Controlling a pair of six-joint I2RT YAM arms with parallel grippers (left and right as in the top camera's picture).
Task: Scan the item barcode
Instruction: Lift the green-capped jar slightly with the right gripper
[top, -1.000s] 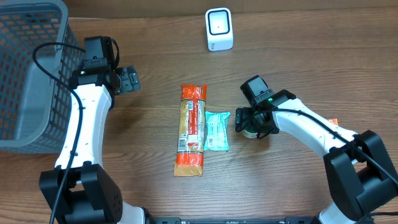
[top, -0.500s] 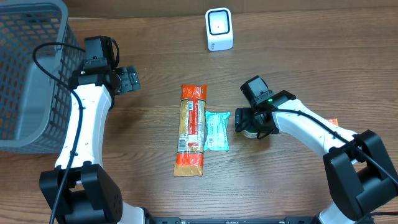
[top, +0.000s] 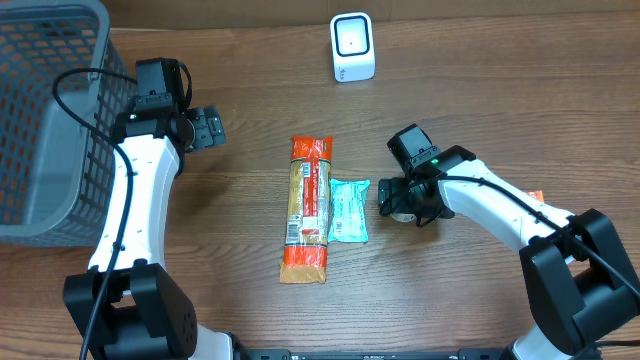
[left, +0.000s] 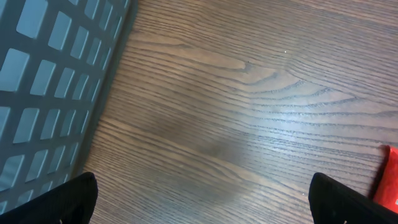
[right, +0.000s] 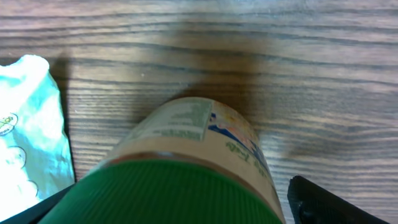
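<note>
Overhead: left gripper (top: 208, 128) hangs over bare wooden table (top: 250, 80), just beside the grey plastic mesh basket (top: 40, 110) at the left edge. Left wrist view: its black fingertips (left: 62, 199) sit in the two lower corners, spread wide, nothing between them, only wood grain and basket wall.

White boxy scanner (top: 352, 47) stands at the table's far side, well apart from both arms. Mid-table lie a long orange-ended snack packet (top: 308, 208) and a small teal foil packet (top: 349, 210), side by side and touching.

Right gripper (top: 400, 203) is low on the table just right of the teal packet. Right wrist view: a jar with a green ribbed lid and tan printed label (right: 186, 180) stands upright between the fingers, filling the gap; one black finger (right: 329, 202) shows beside the lid. Jaws straddle the jar; pinching or slack, cannot tell. Teal packet is near the jar, not touching.
</note>
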